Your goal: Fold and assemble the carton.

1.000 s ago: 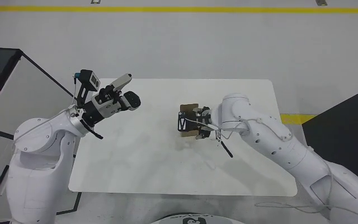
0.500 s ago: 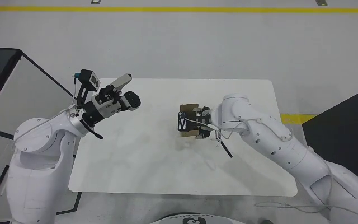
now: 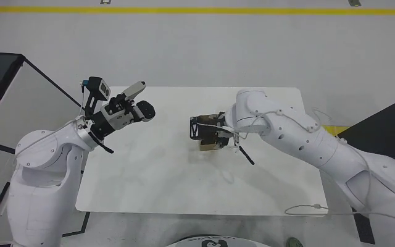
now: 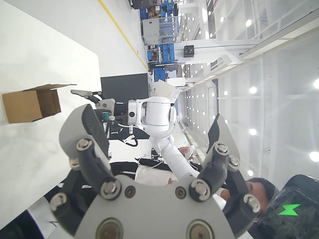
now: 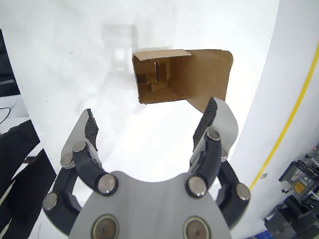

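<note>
Right fingers [image 5: 206, 118] spread, empty, one tip just beside the open flap [image 5: 201, 75] of the carton [image 3: 211, 144], which stands upright mid desk [image 3: 154, 179]. Left fingers [image 4: 96, 125] released too, well apart from it.

1. the carton [image 5: 159, 75] is a small brown cardboard box, standing upright near the middle of the white bench [image 3: 154, 179].
2. one end stands open, with its long, round-cornered flap swung outward.
3. inside, folded tabs close the far end.
</note>
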You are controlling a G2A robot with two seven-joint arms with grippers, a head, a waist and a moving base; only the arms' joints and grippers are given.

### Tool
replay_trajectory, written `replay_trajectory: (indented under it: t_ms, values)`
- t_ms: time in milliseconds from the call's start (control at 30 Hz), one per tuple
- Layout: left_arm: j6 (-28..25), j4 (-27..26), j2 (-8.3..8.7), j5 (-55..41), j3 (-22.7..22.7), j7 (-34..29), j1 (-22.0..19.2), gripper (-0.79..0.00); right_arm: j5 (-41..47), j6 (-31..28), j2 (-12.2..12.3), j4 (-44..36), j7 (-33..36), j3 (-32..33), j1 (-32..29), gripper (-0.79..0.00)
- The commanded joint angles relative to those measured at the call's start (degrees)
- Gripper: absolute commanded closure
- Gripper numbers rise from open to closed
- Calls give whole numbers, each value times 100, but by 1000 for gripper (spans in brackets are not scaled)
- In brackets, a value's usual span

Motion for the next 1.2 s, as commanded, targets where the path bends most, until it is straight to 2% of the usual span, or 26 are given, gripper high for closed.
replay_trajectory:
  t_ms: [0,33,100,300,467,800,1167]
  values:
    - [0,0,0,0,0,0,0,-785,191,24,-62,134,24,-309,306,-262]
    - [0,0,0,0,0,0,0,-785,253,35,-100,203,35,-456,440,0]
    - [0,0,0,0,0,0,0,-785,235,50,-174,285,49,-707,710,0]
    - [0,0,0,0,0,0,0,-785,235,50,-174,285,49,-707,710,0]
    - [0,0,0,0,0,0,0,-785,-242,-125,-253,347,-325,-769,592,0]
    - [0,0,0,0,0,0,0,-785,-552,-569,-708,1125,-791,-957,527,0]
    - [0,0,0,0,0,0,0,-785,-601,-980,-1260,2154,-981,-957,353,0]
